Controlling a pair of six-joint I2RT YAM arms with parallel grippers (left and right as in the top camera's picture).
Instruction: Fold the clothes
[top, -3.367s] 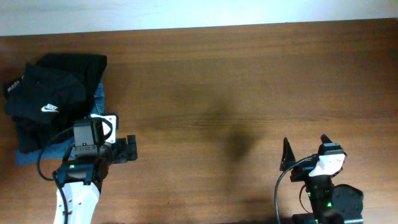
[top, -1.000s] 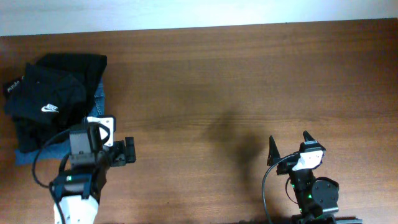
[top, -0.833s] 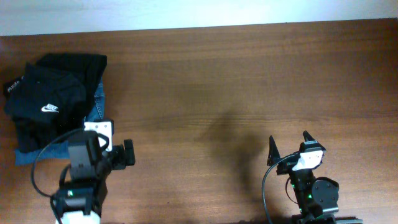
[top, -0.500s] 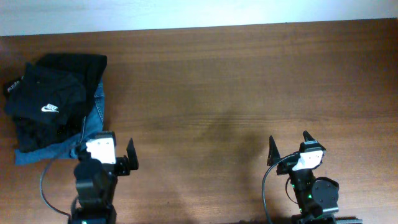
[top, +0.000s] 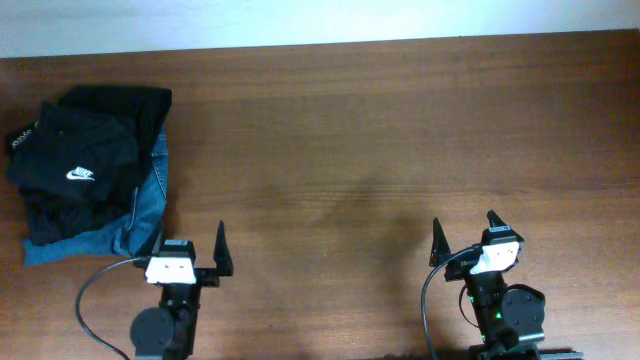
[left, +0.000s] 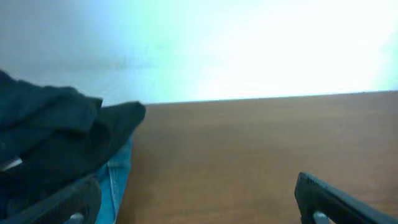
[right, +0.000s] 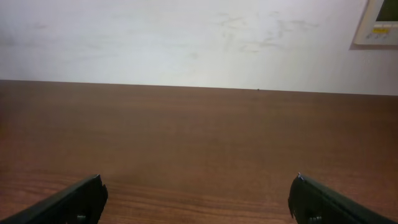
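Left end effector (top: 188, 246) released, fingers spread wide with nothing between them, high over the near part of the worktop (top: 350, 130). Seen from the left wrist as two dark fingertips (left: 339, 200) at the bottom corners, bare wood in the gap. Its outer finger just at the near right corner of the clothes pile (top: 85, 170); touching or not, cannot tell. Black cable (top: 100, 290) looping out from the arm base below. Right end effector (top: 465, 235) likewise released, fingers apart and empty, well away from the fabric on the far right of the near edge, facing bare wood and a white wall (right: 186, 37) with a pale wall panel (right: 376, 22) at the upper right corner. Clothes heaped at the left end of the worktop, near the back edge: black T-shirt (top: 75, 160) with a small white swoosh logo (top: 79, 175) on top, more black fabric (top: 125, 105) behind it, white lettering (top: 20, 140) at the left margin, blue denim (top: 100, 235) underneath, sticking out along the right and near sides. Same heap at the left of the left wrist view, black folds (left: 56, 137) above a strip of denim (left: 118, 174).
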